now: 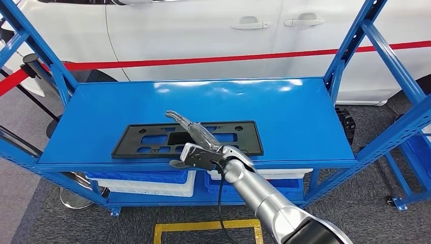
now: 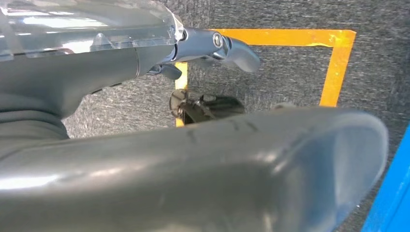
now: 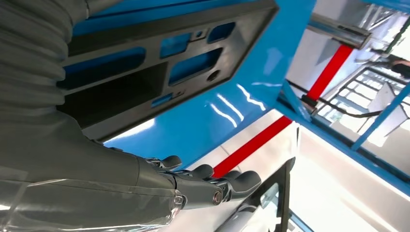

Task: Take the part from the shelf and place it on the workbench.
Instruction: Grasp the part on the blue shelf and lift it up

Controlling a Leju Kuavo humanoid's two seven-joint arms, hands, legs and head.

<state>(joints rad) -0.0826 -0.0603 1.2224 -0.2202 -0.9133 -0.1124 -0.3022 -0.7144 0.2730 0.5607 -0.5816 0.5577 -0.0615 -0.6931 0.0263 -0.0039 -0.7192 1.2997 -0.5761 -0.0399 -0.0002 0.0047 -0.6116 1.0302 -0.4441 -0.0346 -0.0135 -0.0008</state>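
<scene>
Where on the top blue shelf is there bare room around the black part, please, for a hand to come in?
The shelf is bare behind the black part, toward the white car, and on the wide stretch between the part's end and the right-side upright. The front edge is crowded: the part lies close to it, with the right hand over its middle.

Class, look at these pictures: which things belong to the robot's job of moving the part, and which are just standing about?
Job:
black part
blue shelf
right hand, open above the part

Standing about:
white car
red barrier tape
bins below
yellow floor tape
</scene>
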